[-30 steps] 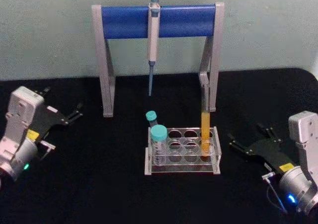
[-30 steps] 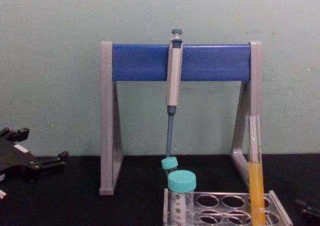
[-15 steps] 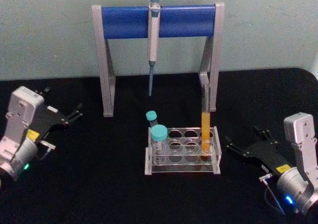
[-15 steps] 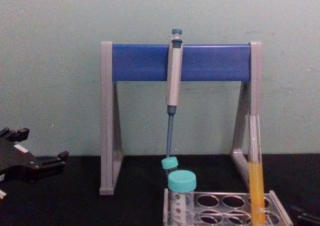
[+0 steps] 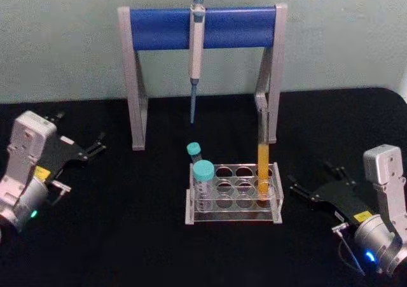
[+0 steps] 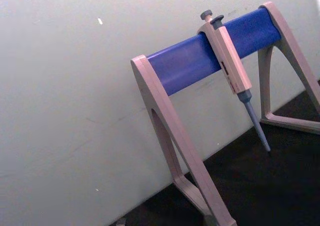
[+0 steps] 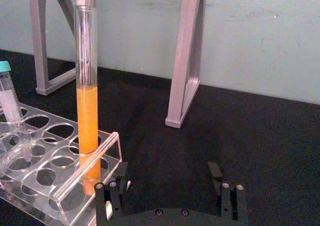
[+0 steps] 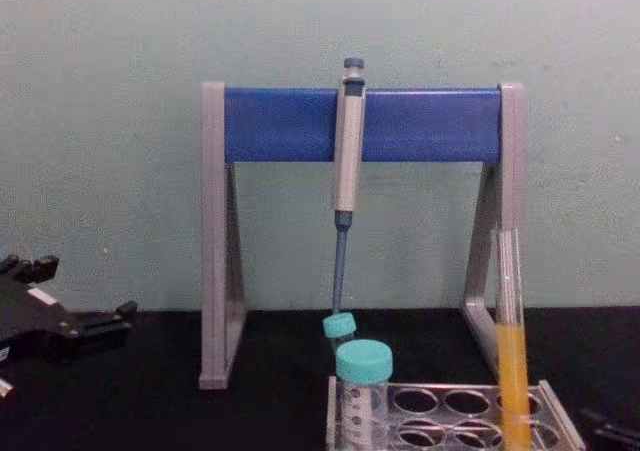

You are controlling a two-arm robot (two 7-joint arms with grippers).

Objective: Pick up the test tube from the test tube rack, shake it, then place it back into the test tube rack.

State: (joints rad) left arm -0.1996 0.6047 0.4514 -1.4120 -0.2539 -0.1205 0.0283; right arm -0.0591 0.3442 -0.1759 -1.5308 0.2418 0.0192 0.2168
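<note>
Right claw [image 5: 304,189] open, empty, beside test tube rack [image 5: 233,209]; test tube [image 5: 262,153] upright (pipette stand [image 5: 202,27] behind); left claw [image 5: 92,148] open.

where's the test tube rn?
Head view: the test tube stands upright in the test tube rack, at its right end, in front of the pipette stand's right leg.

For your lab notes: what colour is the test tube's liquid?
Orange-yellow, in the test tube; clearest in the right wrist view.

test tube rack [image 8: 455,407] base cut off in chest view, right claw [image 7: 170,191] partly cropped
</note>
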